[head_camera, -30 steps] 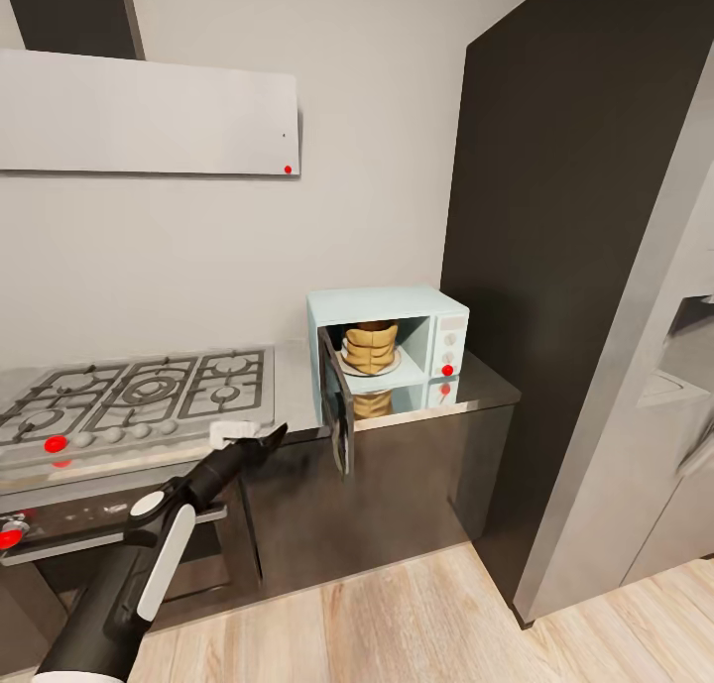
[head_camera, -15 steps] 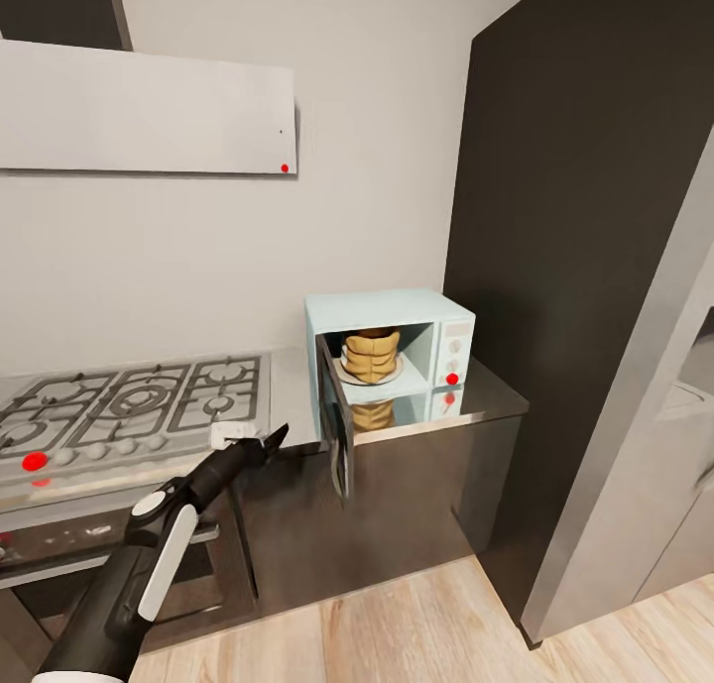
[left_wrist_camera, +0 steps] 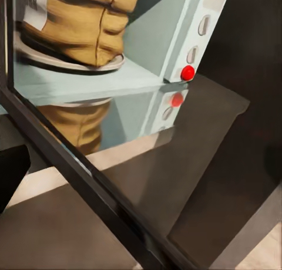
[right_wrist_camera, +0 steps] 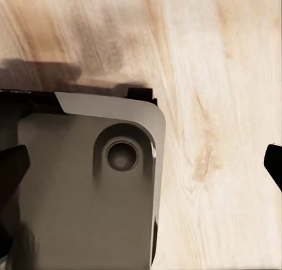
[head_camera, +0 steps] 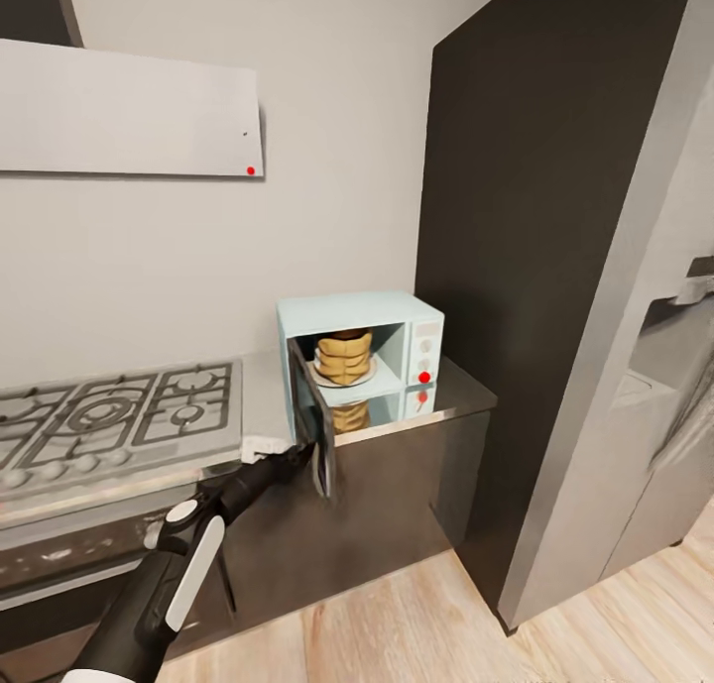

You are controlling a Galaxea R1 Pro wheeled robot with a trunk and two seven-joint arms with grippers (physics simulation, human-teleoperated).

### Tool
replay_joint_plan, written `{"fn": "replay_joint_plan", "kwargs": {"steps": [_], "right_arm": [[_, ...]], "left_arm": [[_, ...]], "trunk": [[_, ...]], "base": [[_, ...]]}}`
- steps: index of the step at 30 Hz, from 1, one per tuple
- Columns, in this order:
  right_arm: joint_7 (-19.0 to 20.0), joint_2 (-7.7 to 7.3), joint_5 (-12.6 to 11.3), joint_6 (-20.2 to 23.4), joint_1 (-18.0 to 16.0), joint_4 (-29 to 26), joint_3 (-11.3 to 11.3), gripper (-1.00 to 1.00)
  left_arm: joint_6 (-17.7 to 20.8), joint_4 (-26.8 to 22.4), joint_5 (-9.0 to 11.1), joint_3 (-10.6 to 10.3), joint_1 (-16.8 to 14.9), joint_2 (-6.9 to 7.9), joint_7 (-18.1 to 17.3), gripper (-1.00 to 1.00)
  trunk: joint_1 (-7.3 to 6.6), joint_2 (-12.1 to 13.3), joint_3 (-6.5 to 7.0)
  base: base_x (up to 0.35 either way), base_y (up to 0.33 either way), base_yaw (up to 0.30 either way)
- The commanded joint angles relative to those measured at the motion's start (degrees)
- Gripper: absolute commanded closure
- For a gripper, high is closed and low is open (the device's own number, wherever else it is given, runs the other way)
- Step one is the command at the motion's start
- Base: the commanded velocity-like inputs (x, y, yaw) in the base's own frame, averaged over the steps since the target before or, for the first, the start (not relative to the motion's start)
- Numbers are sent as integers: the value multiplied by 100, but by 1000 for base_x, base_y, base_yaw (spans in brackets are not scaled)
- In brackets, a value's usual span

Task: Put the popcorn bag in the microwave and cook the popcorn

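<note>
The microwave [head_camera: 359, 356] is sitting on the tabletop [head_camera: 451, 391], close to the tall dark cabinet [head_camera: 535, 267] and just past the far end of the gas hob [head_camera: 109, 420]. Its door [head_camera: 309, 425] is standing swung out toward the room, edge-on in the head view, leaving the cavity open. Inside the microwave, the popcorn bag [head_camera: 343, 356] is standing upright on a round pale plate [head_camera: 369, 371], with its rolled rim just under the cavity ceiling. The glossy tabletop in front of the microwave is mirroring the bag, the plate and the red light [head_camera: 424, 377] on the white control panel.

The left tool [head_camera: 297, 454] is reaching from the dark-and-white forearm up to the outer face of the microwave door, low on the door and just beside a small white piece at the tabletop's edge; whether it is touching the door, and whether it is spread or clenched, cannot be told from the head view. In the left wrist view the dark door frame [left_wrist_camera: 76, 182] is running diagonally close to the camera, with the bag [left_wrist_camera: 82, 23] and the red light [left_wrist_camera: 187, 73] seen past it.

In the right wrist view the right tool [right_wrist_camera: 141, 176] is hanging over the wooden floor [right_wrist_camera: 217, 76], away from the microwave, with its dark fingertips [right_wrist_camera: 12, 170] set wide apart at the two edges and nothing between them. A grey rounded part of the robot [right_wrist_camera: 88, 182] is lying below it.
</note>
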Motion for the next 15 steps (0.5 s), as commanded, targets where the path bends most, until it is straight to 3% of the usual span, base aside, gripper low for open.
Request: {"fn": "replay_joint_plan", "kwargs": {"steps": [1, 6, 15], "right_arm": [[12, -3, 30, -29, -9, 18, -7, -100], [17, -10, 57, -31, -8, 18, 0, -100], [10, -19, 35, -38, -9, 18, 0, -100]], "left_arm": [[32, -4, 72, 6, -3, 2, 0, -100], [-37, -2, 114, 32, -3, 1, 3, -100], [-41, -2, 121, 30, -3, -8, 3, -100]], "trunk": [[0, -5, -6], [0, -5, -5], [0, -5, -5]], "base": [[0, 0, -77], [50, 0, -16], [302, 0, 0]]}}
